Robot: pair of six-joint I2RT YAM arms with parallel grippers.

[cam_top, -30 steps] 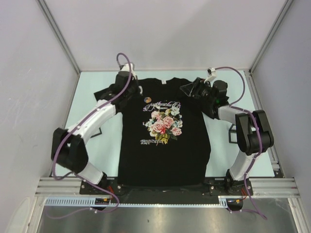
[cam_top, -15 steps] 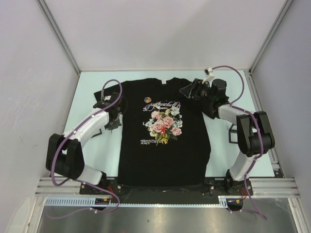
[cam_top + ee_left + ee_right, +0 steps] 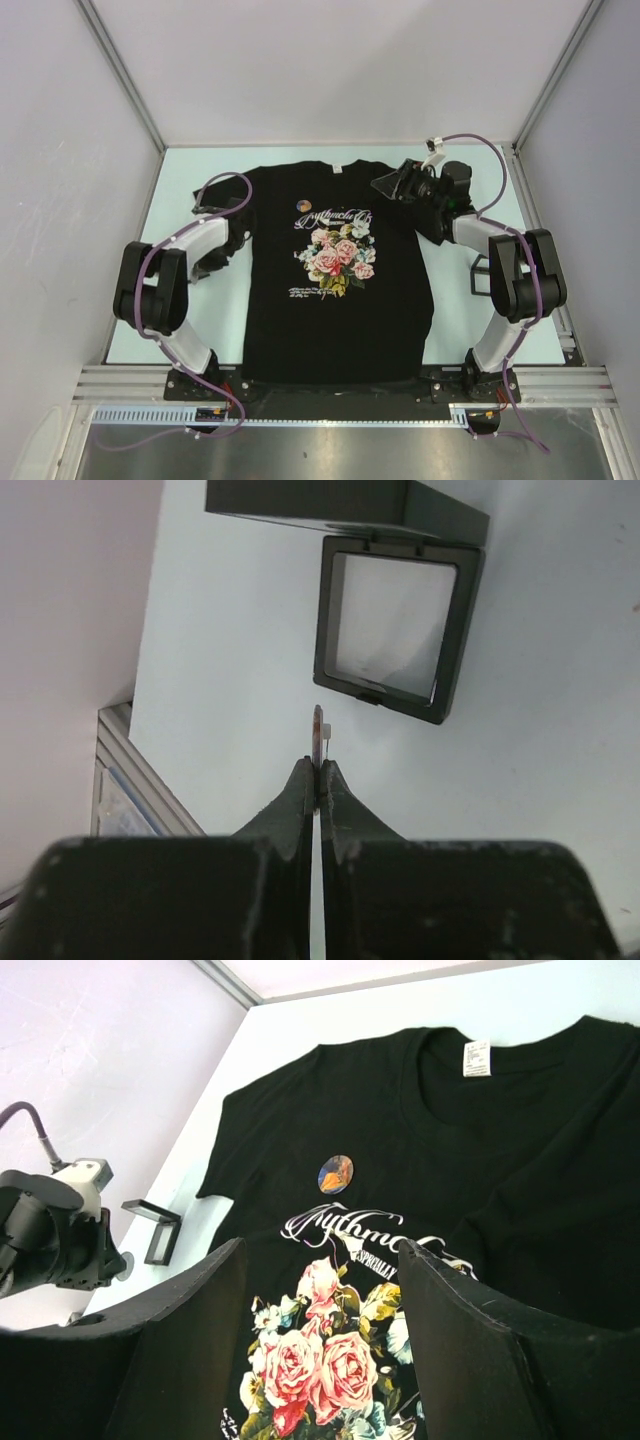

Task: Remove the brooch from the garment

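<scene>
The garment (image 3: 340,290), a black T-shirt with a rose print, lies flat on the table. A small round orange-and-blue disc sits on the chest above the lettering and also shows in the right wrist view (image 3: 335,1174). My left gripper (image 3: 319,770) is beside the left sleeve (image 3: 212,250). It is shut on the brooch, a thin small metal piece (image 3: 318,725) seen edge-on, held above the table. My right gripper (image 3: 320,1250) is open and empty, hovering over the right shoulder (image 3: 392,185).
A small black box (image 3: 395,625) with a clear window lies open on the pale table just ahead of my left gripper, left of the shirt's body. The metal rail (image 3: 115,770) and grey walls bound the table.
My left arm has pulled away from the collar area, out to the left and nearer, past the left sleeve. The right gripper has barely moved. The disc stays on the chest.
</scene>
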